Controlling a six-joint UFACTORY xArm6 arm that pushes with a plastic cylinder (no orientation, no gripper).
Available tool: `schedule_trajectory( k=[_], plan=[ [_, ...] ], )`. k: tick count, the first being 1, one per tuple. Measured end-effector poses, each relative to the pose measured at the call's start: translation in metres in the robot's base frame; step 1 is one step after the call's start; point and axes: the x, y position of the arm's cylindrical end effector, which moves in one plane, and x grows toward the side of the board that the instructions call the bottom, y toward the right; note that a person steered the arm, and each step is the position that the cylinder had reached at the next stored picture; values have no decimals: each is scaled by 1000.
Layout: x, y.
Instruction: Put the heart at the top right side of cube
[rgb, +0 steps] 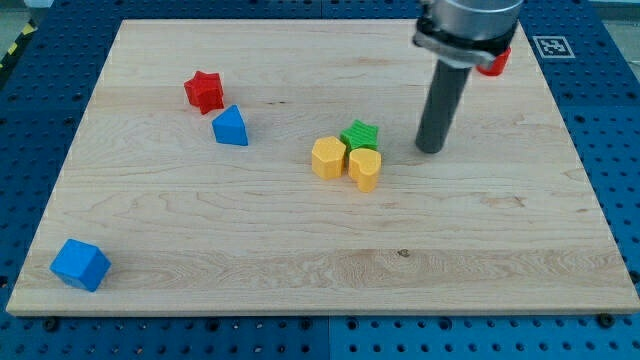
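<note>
Camera view, wooden board (300, 250) — contents as follows. My tip (430, 150): bare rod end with no claw to spread or pinch, standing on the board just right of the central cluster, apart from it. Yellow heart (365, 168): lower right of the cluster, below and to the view's left of my tip, near but not touching it. Green star (360, 134): touching the heart's upper side. Yellow hexagon (328, 157): beside the heart's left. Blue cube (80, 264): bottom-left corner, well apart. Red star (204, 91) and blue triangle (230, 127): upper left, close together. Red block (495, 63) — top right, partly hidden behind the arm, shape unclear.
</note>
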Motion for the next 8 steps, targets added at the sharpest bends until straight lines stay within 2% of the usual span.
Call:
schedule_trajectory(
  k=[2, 3, 5, 7, 8],
  plan=[
    [33, -106],
    [34, -120],
    [31, -34],
    [51, -114],
    [60, -135]
  ],
)
